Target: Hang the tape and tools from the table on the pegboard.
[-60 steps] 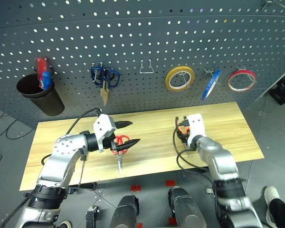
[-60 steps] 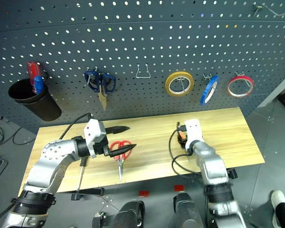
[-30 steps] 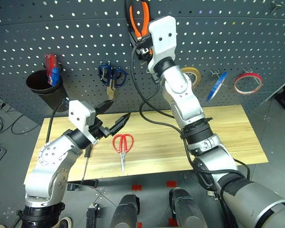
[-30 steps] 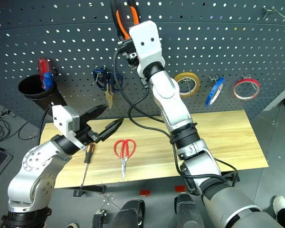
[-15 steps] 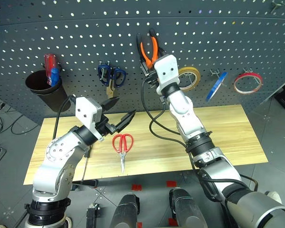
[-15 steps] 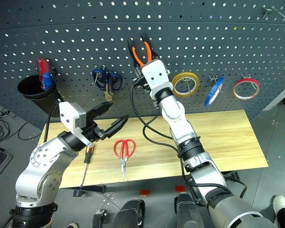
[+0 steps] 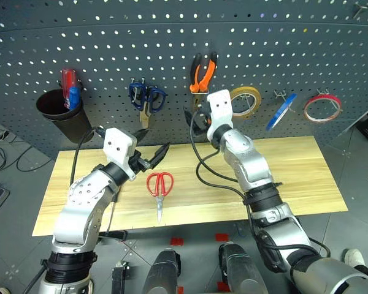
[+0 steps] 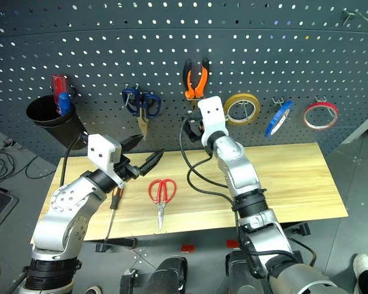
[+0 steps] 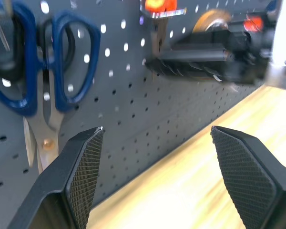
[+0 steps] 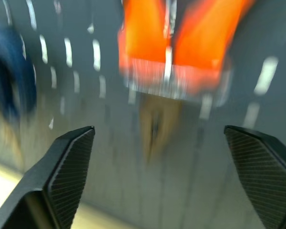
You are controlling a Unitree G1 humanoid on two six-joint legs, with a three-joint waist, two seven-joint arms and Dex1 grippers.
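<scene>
pliers (image 7: 203,72) on pegboard (image 7: 282,43) (handles up) | red scissors (image 7: 159,187) on table (image 7: 294,171)

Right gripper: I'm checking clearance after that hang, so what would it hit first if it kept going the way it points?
Probably the pliers hanging straight ahead of the open right gripper, on the pegboard; depth is unclear.

pliers (image 7: 203,71) on pegboard (image 7: 306,37), scissors (image 7: 159,188) on table (image 7: 294,177)

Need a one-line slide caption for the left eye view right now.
Pliers hung on the pegboard; right gripper open below them, red scissors on the table.
</scene>
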